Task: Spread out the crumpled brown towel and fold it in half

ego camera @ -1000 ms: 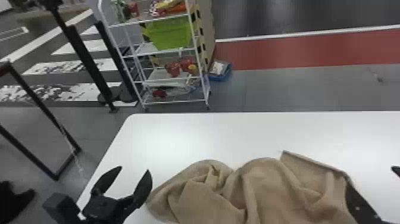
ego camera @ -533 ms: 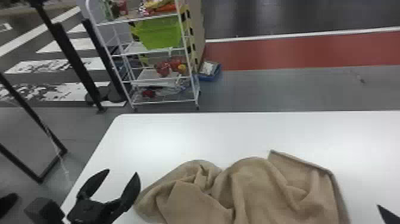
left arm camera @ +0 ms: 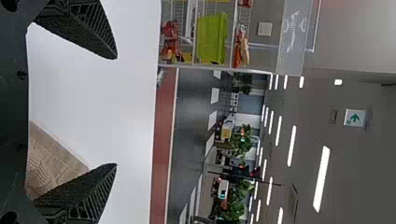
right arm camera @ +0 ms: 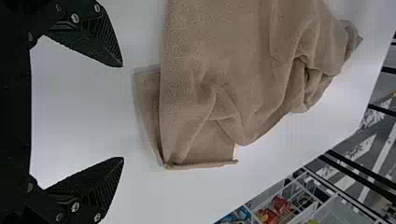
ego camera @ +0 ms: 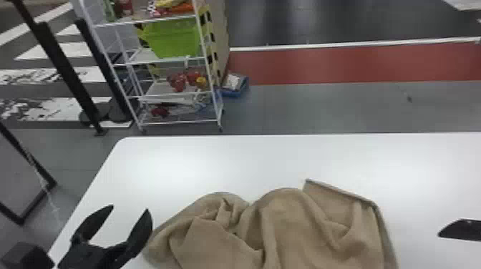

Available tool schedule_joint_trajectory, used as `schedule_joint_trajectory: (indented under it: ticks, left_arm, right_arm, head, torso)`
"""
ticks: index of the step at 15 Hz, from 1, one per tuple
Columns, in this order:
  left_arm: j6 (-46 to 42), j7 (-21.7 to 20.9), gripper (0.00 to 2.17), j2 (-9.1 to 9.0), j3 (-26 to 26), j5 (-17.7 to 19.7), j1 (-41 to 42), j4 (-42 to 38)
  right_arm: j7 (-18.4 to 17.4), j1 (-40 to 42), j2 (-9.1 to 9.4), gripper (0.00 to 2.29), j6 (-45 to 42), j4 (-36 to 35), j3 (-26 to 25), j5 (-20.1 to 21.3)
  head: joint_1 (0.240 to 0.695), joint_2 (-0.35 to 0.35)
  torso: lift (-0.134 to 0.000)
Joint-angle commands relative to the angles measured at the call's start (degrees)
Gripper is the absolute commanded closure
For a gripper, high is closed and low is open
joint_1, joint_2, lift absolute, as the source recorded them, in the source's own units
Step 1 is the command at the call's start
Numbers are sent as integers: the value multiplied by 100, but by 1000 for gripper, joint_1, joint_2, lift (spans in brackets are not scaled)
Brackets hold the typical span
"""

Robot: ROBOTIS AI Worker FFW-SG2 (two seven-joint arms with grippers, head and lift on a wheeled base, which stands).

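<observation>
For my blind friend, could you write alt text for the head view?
A crumpled brown towel lies on a white table, between the robot's open left pincer and its right pincer's finger. A stocked white shelf stands behind.

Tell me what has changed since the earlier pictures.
The right gripper has drawn away rightward from the right edge of the towel. The whole scene has slid left in the head view. The towel is crumpled as before, with the left gripper still open at its left.

A white shelf rack (ego camera: pixel 167 122) is seen beyond the white table (ego camera: pixel 250 153), with a green bin (ego camera: pixel 173 39) held on it. The grey floor (ego camera: pixel 322 107) is crossed by a red band (ego camera: pixel 340 64), and bright strip lights (left arm camera: pixel 321 179) are mounted overhead.
</observation>
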Motion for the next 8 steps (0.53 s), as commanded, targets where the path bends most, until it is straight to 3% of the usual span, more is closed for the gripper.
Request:
schedule_joint_trajectory:
  ticks: [1,8]
  left_arm:
    - [0,-38,56,-41,9,0,4,14]
    - [-17,-64,60,-41,97,9,-75,207]
  right_arm:
    - [19,-194,-119,191,61,254,349,513]
    - [19,-774,-163,218,483,798,1360,1233]
  head:
    - [695,165]
    - [695,207]
  torso:
    - [-122]
    - [-122]
